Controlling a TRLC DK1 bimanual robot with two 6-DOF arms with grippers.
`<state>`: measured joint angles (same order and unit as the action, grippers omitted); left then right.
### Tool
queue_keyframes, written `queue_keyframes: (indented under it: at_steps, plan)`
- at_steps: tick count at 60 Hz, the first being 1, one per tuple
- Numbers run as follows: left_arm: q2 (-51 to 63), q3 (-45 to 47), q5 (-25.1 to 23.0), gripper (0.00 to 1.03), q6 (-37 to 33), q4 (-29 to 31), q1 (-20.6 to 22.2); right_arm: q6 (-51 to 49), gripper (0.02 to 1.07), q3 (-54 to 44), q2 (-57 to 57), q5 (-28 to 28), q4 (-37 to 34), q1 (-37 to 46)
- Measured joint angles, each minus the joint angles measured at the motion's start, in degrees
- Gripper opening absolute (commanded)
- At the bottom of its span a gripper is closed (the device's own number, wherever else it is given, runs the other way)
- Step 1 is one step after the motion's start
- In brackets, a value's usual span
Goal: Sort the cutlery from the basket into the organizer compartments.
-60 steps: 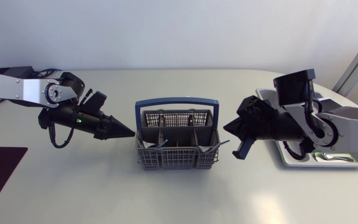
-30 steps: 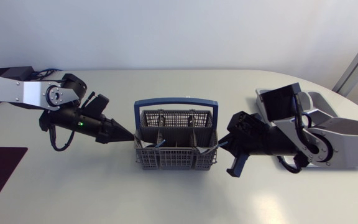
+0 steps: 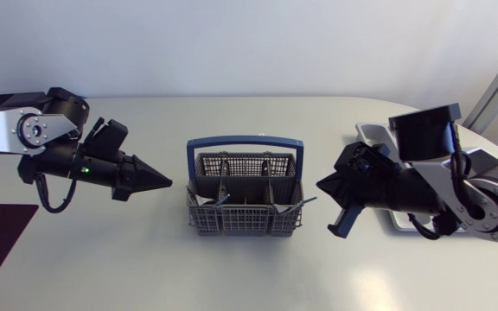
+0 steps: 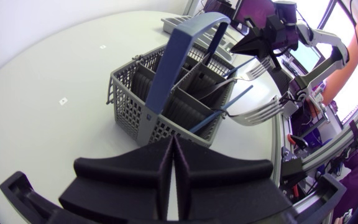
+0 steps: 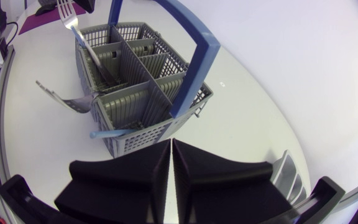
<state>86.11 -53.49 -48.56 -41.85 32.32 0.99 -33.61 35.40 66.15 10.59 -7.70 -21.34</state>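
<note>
Currently, the basket [image 3: 240,223] is sitting at the middle of the table [image 3: 232,276], with its blue carry bar [image 3: 243,138] arching over the compartments. At least 2 forks are leaning out of it. 1 fork [image 5: 64,98] is hanging over the rim at the corner nearest the right claw [image 3: 322,184], and a 2nd fork [image 5: 73,22] is standing more upright behind it. A blue cutlery handle [image 5: 107,132] is also poking out at the wall; which piece it belongs to is not readable.

The left claw [image 3: 157,182] is hovering at 9 o'clock of the basket, near it but apart, with its fingers pressed together and holding nothing. The right claw is hovering at 3 o'clock of the basket, just beside the rim, with its fingers likewise together and empty.

The organizer [image 3: 368,132] is lying at 2 o'clock of the basket, well apart, and the right arm [image 3: 439,186] is covering most of it. Its contents are not showing, so the number of pieces already sorted cannot be told.

Judgement: cutlery is waiting in the basket and neither claw is carrying any, so the sorting is looking unfinished. Each visible piece is needing a grasp, a transfer and a placement in a matching compartment.
</note>
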Motion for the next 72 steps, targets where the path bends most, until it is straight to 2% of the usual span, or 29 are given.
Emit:
queue_keyframes:
  at_steps: [5,11,25,29,34,44,53,72]
  plan:
    - [-4.2,1.1,1.4,0.08,0.0,-0.1,0.1,0.0,0.28,0.0,-1.6,0.0,-2.7,0.5]
    - [-8.7,2.5,2.8,0.08,-0.2,-0.1,0.3,0.1,0.4,0.0,-4.1,0.0,-5.9,0.5]
    - [-17.6,5.9,7.3,0.08,-0.2,0.0,2.1,0.1,0.4,2.3,-10.1,1.2,-14.1,-0.4]
    - [-21.1,6.9,9.5,0.08,-0.2,0.2,3.8,0.2,0.49,3.3,-10.9,1.6,-15.7,-0.8]
    - [-23.6,7.3,10.6,0.08,-0.2,0.8,5.3,0.2,0.5,4.6,-11.0,2.1,-17.8,-1.4]
    - [-27.3,7.7,12.6,0.08,0.0,1.7,7.5,1.8,0.5,4.9,-11.1,2.9,-17.8,-4.0]
    - [-29.8,8.5,14.4,0.08,0.5,1.7,10.0,3.9,0.5,4.3,-10.4,3.1,-14.8,-5.2]
    - [-32.8,10.0,15.3,0.08,1.4,1.8,11.2,6.7,0.47,1.0,-7.8,2.9,-11.1,-6.0]
